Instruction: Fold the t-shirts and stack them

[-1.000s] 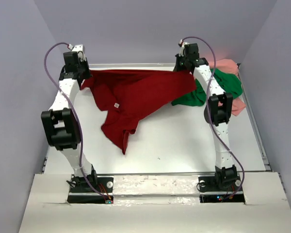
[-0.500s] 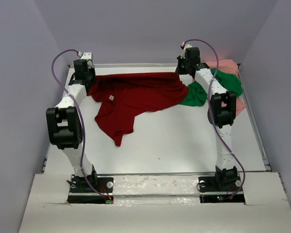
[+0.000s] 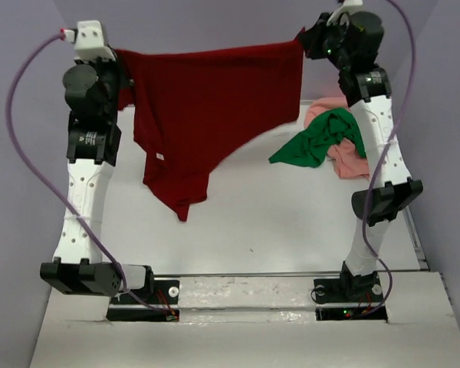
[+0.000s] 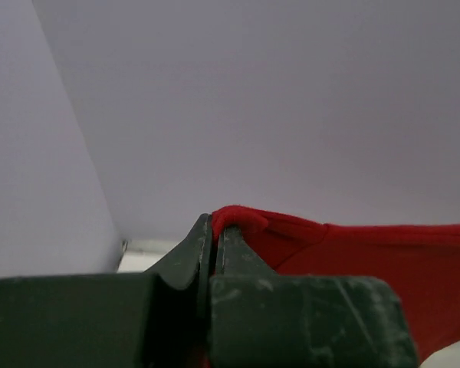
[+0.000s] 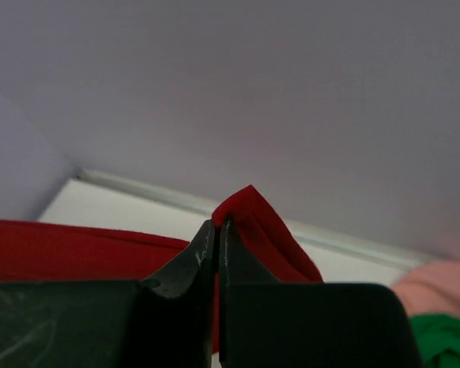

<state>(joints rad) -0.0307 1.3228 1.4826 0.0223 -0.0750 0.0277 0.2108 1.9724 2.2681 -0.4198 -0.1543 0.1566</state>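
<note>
Items noted: dark red t-shirt, plain, with a small white label; bright green t-shirt; pale salmon pink t-shirt. Table was white; arms white, black-jointed; cables purple; walls pale lilac.

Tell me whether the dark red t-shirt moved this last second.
Yes, upward: the dark red t-shirt draped low by the far edge of the table; now its top edge stretches well above that.

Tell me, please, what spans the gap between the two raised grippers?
The dark red t-shirt hangs from left gripper to right gripper, both shut on its upper edge; top view.
</note>
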